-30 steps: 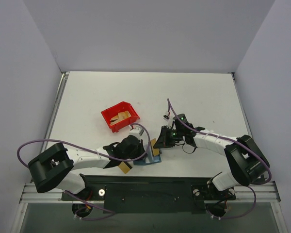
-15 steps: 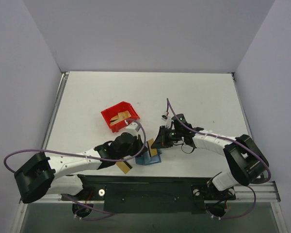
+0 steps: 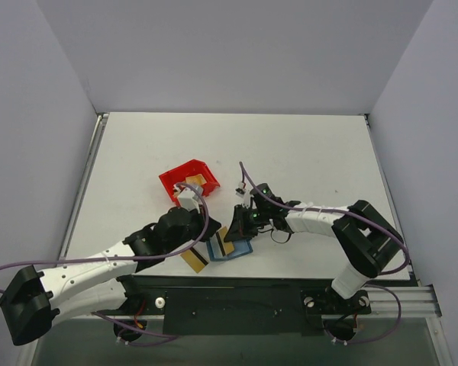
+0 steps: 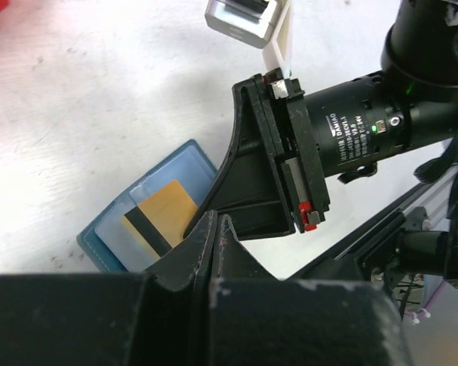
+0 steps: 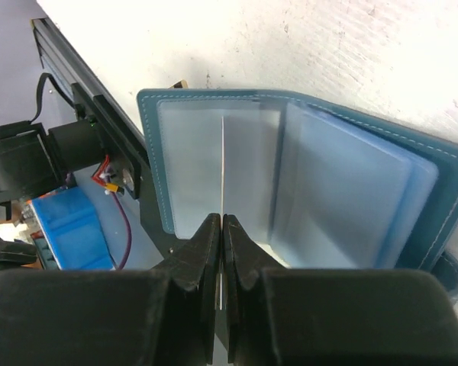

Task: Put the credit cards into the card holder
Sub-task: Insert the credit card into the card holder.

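My right end effector [image 5: 222, 229] is pressed together on a credit card [image 4: 162, 216], pinching it by one edge so that my own wrist view shows it edge-on, as a thin line. The card reaches over the card holder [image 5: 351, 206], which lies open on the counter [image 3: 305, 152] close to its near edge, pale blue sleeves facing up. I cannot tell whether the card has entered a slot. My left end effector [image 4: 216, 227] hangs just beside the holder, fingers closed with nothing between them. A second credit card [image 3: 195, 261] lies flat left of the holder. The red bin [image 3: 175, 187] sits farther back.
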Controlling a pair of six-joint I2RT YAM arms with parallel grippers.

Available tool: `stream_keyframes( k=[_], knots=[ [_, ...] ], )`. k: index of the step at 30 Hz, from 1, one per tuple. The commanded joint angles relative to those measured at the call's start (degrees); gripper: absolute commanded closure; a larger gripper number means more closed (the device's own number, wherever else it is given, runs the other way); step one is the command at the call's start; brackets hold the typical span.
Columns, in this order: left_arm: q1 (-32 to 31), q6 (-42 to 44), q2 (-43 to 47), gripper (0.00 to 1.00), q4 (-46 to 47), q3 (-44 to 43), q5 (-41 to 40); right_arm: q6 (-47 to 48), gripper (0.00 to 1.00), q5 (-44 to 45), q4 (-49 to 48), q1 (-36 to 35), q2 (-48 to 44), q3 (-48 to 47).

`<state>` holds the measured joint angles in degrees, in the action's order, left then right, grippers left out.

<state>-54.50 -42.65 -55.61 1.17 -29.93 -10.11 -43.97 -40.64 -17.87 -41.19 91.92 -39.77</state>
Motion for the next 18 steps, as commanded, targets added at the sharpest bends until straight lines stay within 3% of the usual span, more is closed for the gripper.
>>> stream_keyframes(
  k=[1,11,18],
  knots=[
    [1.33,-0.06,1.56,1.0,-3.98,2.24,-0.7,-1.21,1.0,2.15,-1.91,-1.79,3.61,-3.38],
    [1.33,-2.25,-2.21,1.0,-5.65,7.51,0.18,0.37,1.0,9.52,4.24,-2.76,7.31,-5.14],
    [1.33,-3.66,-7.04,1.0,-3.81,9.54,0.79,1.07,1.0,9.88,5.48,-3.02,6.96,-5.49]
  ],
)
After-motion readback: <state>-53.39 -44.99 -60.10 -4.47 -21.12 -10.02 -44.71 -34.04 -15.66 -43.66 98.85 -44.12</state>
